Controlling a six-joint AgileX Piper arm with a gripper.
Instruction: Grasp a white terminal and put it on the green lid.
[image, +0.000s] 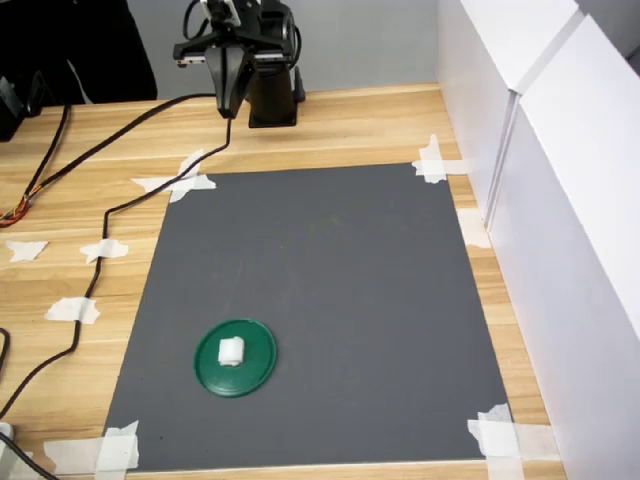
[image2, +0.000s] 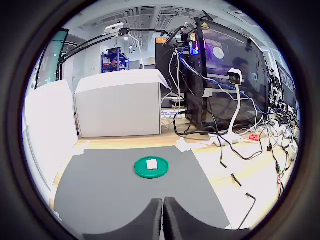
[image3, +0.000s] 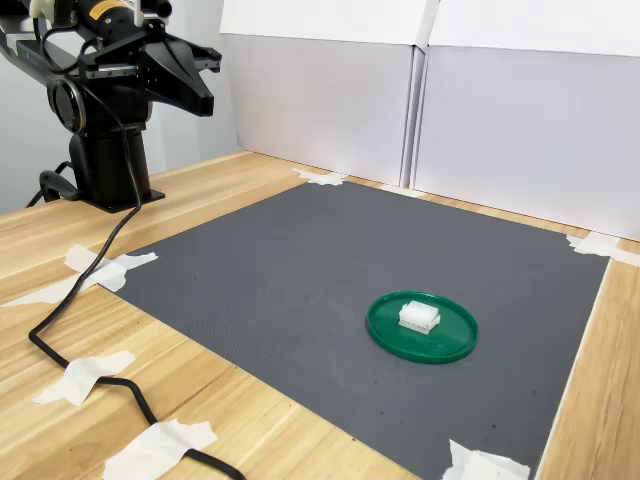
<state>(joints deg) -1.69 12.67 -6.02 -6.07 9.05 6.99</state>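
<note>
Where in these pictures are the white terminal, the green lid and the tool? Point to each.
white terminal (image3: 419, 316), second exterior view, its top face.
green lid (image3: 450, 343), second exterior view, bare part inside its rim.
tool (image2: 163, 216), wrist view, the seam where its two dark fingers meet.

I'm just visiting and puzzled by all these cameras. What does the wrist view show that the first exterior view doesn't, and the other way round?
Only the wrist view shows the room beyond the table: a dark rack full of cables and a small white camera on a stalk, plus the gripper from behind, its fingers together.

Only the first exterior view shows the arm's black base on the wooden table and the taped corners of the grey mat.

Both show the white terminal lying on the green lid.
</note>
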